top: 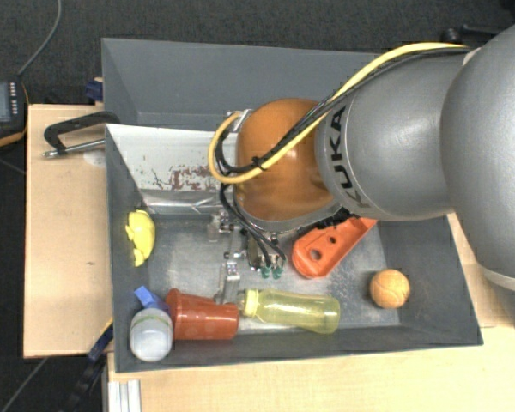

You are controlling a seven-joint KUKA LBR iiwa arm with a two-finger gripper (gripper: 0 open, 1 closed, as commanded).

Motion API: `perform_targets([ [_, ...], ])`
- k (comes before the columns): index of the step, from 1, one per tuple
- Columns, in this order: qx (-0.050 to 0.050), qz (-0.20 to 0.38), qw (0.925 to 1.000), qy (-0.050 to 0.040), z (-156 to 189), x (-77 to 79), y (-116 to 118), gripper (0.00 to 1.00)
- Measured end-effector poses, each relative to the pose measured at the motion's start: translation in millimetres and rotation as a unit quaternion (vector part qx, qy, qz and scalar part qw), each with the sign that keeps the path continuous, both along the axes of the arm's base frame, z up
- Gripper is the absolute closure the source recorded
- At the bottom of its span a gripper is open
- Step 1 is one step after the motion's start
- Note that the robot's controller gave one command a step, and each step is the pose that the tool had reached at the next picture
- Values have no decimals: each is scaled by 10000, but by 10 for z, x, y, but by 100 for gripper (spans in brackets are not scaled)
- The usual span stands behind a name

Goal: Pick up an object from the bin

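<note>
My gripper (pixel 240 263) hangs low in the middle of the bin, under the arm's orange cover. Just below it a pale yellow clear bottle (pixel 293 310) lies on its side along the front wall. A red cup (pixel 202 316) lies on its side to the left of the bottle, its base close under the gripper. An orange flat plastic piece with a hole (pixel 326 247) lies right of the gripper, partly hidden by the arm. I see nothing held by the gripper.
A white round container with a blue part (pixel 150 333) sits in the front left corner, touching the red cup. A yellow soft lump (pixel 140 235) lies by the left wall. An orange ball (pixel 389 287) rests at the front right. The arm covers the back right.
</note>
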State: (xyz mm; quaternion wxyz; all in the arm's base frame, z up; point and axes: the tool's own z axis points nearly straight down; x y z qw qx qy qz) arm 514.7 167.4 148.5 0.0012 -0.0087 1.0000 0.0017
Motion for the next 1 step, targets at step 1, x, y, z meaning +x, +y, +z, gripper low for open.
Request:
perform_targets([
  [1,-11,-652,9979,33,-323,27,-76,0],
])
